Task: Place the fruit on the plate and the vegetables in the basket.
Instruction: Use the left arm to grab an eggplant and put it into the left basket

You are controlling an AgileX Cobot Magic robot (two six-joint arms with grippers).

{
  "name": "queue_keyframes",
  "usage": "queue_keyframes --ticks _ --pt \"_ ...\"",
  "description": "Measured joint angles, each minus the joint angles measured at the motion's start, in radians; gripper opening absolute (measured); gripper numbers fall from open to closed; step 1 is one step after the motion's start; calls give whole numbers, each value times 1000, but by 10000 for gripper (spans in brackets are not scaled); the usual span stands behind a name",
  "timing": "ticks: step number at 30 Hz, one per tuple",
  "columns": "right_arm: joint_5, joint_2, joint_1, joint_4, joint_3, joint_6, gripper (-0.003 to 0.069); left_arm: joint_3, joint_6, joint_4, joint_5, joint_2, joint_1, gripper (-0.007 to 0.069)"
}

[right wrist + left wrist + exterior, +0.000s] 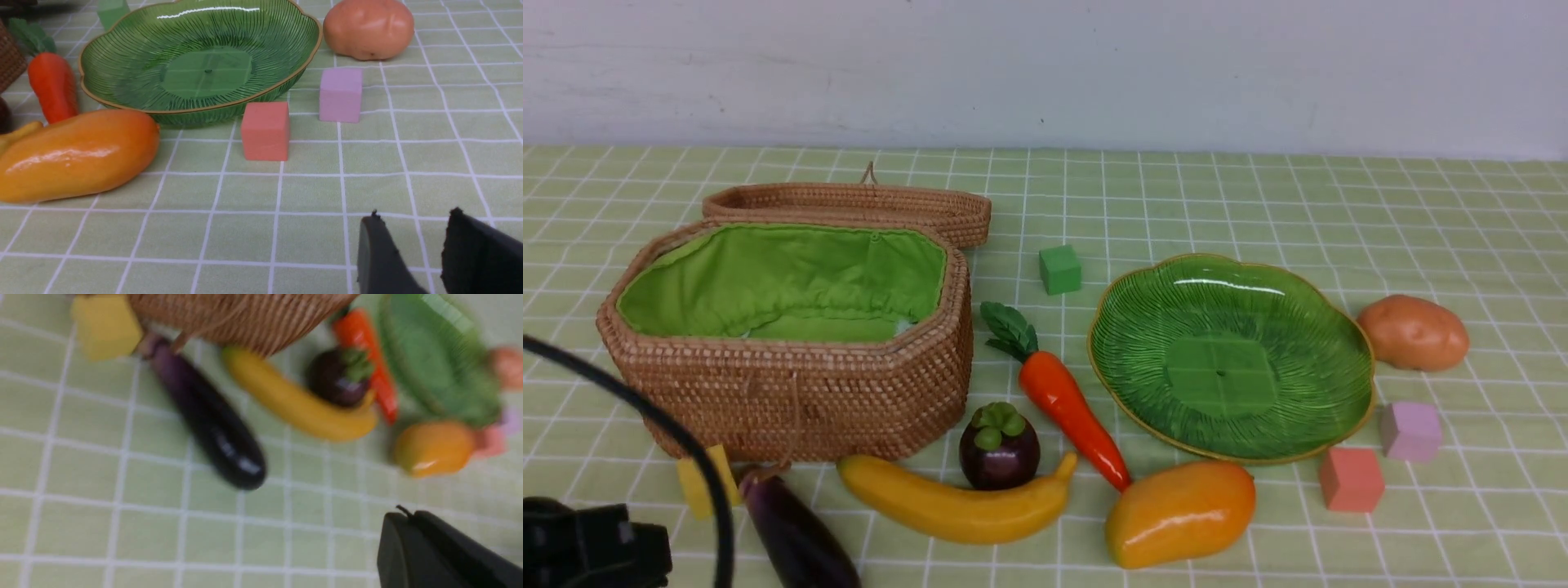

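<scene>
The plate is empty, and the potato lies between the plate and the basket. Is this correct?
Not quite: the plate is empty, but the carrot lies between it and the basket. The potato lies right of the plate, as the front view shows.

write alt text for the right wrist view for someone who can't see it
An empty green plate sits on a green checked tablecloth, with a mango, carrot, potato, red cube and lilac cube close around it. The right gripper, open and empty, shows in the foreground.
</scene>
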Motion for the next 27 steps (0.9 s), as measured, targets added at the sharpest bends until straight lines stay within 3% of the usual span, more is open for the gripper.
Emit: queue_keyframes --ticks 4,10,14,18,20,25,27 --pt "0 0 0 0 0 0 240 -66 1 73 31 153 0 -13" --pt "0 0 0 0 0 0 240 -116 0 77 35 355 -11 -13" --pt "0 0 0 0 0 0 240 -123 -49 87 29 433 -115 -13" --pt "0 0 0 0 0 0 240 -130 -207 168 -14 502 -296 -11" --pt "0 0 0 0 0 0 240 -133 -239 187 -20 522 -316 -2" --pt "0 0 0 0 0 0 240 -175 -322 279 -14 631 -338 205" --pt "0 0 0 0 0 0 240 -183 -382 305 -32 674 -338 331"
